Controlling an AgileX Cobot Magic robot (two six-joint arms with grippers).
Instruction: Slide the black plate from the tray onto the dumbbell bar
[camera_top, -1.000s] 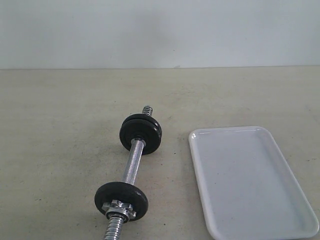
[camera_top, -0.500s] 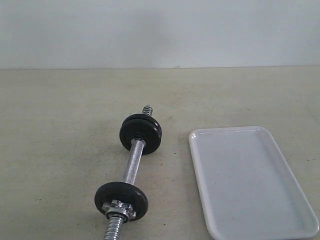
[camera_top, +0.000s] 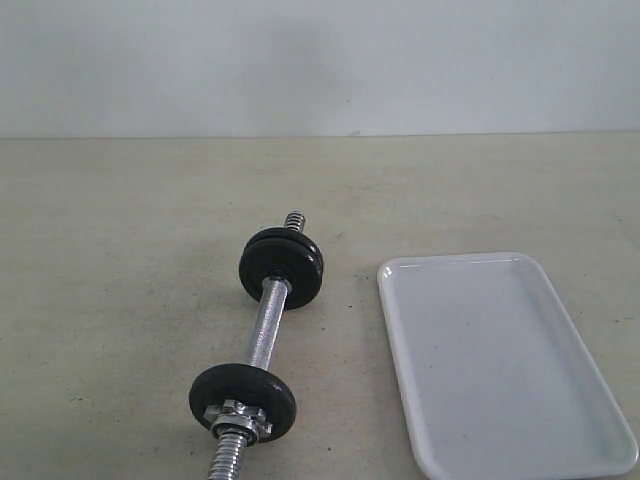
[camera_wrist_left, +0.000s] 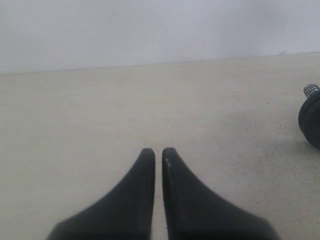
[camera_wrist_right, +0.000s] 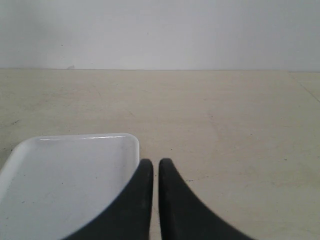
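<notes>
The dumbbell bar (camera_top: 265, 325) lies on the table left of centre, its chrome rod running away from the camera. Two black plates (camera_top: 281, 266) sit pressed together at its far end. A third black plate (camera_top: 243, 395) sits at the near end behind a silver star nut (camera_top: 240, 414). The white tray (camera_top: 500, 360) lies to the right with only its bare white floor showing. My left gripper (camera_wrist_left: 158, 152) is shut on nothing above bare table, the far plates (camera_wrist_left: 311, 120) at that view's edge. My right gripper (camera_wrist_right: 155, 163) is shut on nothing beside the tray's corner (camera_wrist_right: 131, 142). Neither gripper appears in the exterior view.
A pale wall rises behind the table's far edge (camera_top: 320, 136). The bar's threaded near end (camera_top: 225, 462) runs toward the front edge of the exterior view, and its threaded far tip (camera_top: 294, 220) sticks out past the two plates.
</notes>
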